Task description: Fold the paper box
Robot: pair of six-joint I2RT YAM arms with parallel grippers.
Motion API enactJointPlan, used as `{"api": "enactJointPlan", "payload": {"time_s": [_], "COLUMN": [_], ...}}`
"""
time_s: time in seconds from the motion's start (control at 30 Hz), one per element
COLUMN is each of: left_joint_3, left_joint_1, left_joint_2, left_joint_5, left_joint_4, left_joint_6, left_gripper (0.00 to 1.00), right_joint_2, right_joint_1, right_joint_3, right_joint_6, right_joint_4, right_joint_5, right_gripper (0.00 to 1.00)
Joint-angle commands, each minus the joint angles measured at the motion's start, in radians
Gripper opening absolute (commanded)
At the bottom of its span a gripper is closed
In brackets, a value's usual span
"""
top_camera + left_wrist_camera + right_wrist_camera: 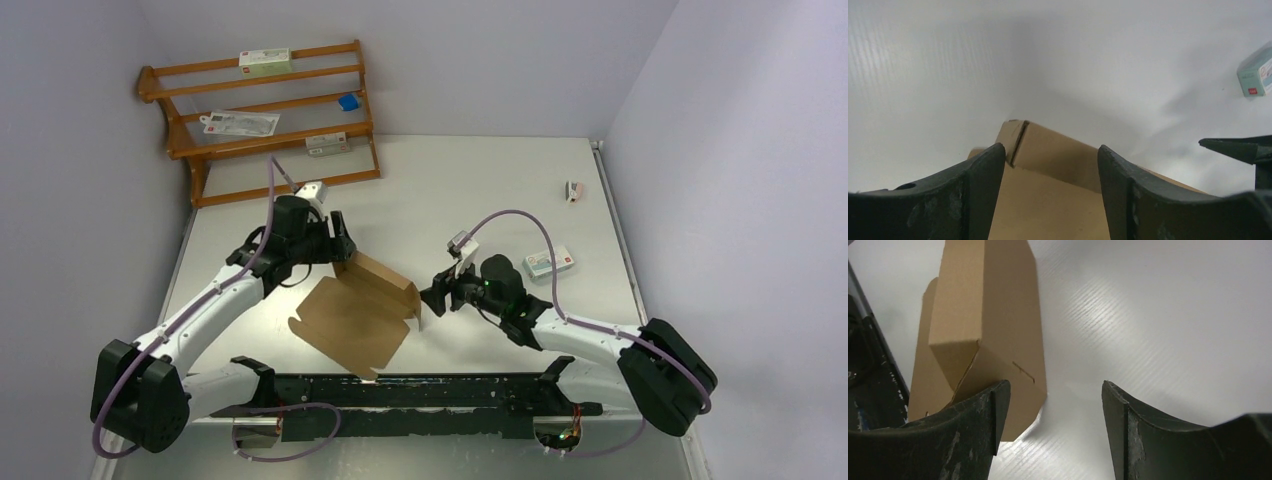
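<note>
The paper box [362,310] is a brown cardboard sheet lying at the near edge of the table, left of the middle, its far side wall folded up and a flap standing at its right end. My left gripper [341,243] is open, at the far left corner of the raised wall; in the left wrist view the wall [1058,155] stands between its open fingers [975,190]. My right gripper [433,297] is open, just right of the box's right end, apart from it. In the right wrist view the box [983,330] stands ahead and left of the fingers [1128,435].
A wooden rack [265,110] with small cartons stands at the back left. A white and teal carton [550,262] lies right of the right arm, also in the left wrist view [1257,71]. A small object [573,190] lies at the far right. A black rail [420,392] runs along the near edge.
</note>
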Motion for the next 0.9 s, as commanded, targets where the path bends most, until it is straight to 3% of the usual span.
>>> {"api": "enactJointPlan", "payload": {"time_s": [0.0,0.13,0.23,0.4,0.5,0.67,0.87], "left_joint_3": [-0.028,-0.040,-0.011,0.069,0.091,0.089,0.115], "left_joint_1": [-0.037,-0.054,-0.054,-0.054,-0.053,-0.050,-0.037], "left_joint_2": [0.002,-0.009,-0.022,-0.065,-0.066,-0.044,-0.001], "left_joint_5": [-0.008,-0.021,-0.053,-0.125,-0.140,-0.141,-0.125], "left_joint_4": [0.038,0.042,-0.007,-0.055,-0.069,-0.057,-0.032], "left_joint_6": [-0.014,-0.018,-0.012,0.001,0.010,0.009,0.000], "left_gripper": [0.72,0.71,0.73,0.78,0.80,0.86,0.89], "right_joint_2": [0.023,0.037,-0.012,-0.141,-0.224,-0.332,-0.335], "right_joint_1": [0.003,0.008,0.008,0.008,0.016,0.112,0.260], "right_joint_3": [0.003,0.000,-0.010,-0.015,-0.029,0.023,0.155], "right_joint_6": [0.041,0.065,0.074,0.098,0.148,0.170,0.186], "right_joint_4": [0.093,0.126,0.072,-0.138,-0.237,-0.392,-0.546], "right_joint_5": [-0.070,-0.067,0.046,0.206,0.204,0.242,0.340], "right_gripper": [0.71,0.71,0.72,0.73,0.73,0.74,0.76]}}
